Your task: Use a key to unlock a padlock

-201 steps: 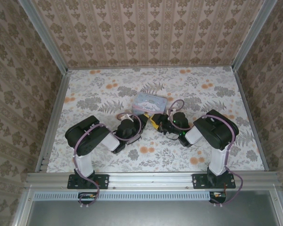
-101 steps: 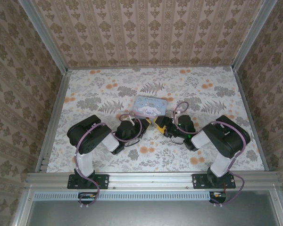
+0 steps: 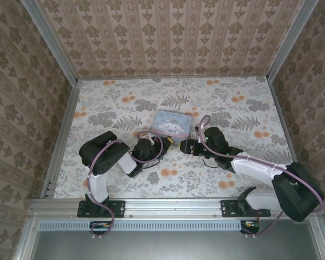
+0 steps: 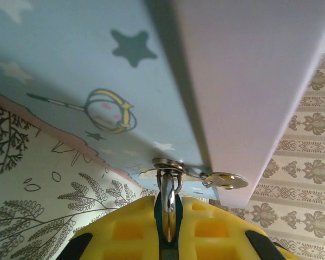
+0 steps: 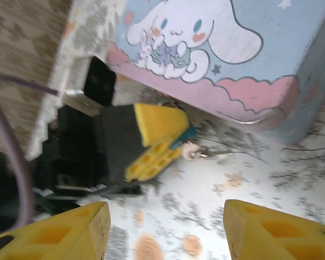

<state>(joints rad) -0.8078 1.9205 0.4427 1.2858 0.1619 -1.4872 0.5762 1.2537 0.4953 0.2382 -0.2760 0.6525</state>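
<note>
From here I can read no lettering or numbers; the blue box [image 5: 271, 49] carries a cartoon character and stars, with a line of script too small to read.

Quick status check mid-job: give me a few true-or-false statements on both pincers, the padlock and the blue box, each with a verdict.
1. The right pincer is open. True.
2. The left pincer is open with nothing in it. False: it is shut on the small dark padlock.
3. The blue box lies on the floral table with its cartoon face up. True.
4. The right pincer grips the blue box. False: it is apart from the box and holds nothing.
5. A silver key on a ring sits right at the left pincer's tips. True.
</note>
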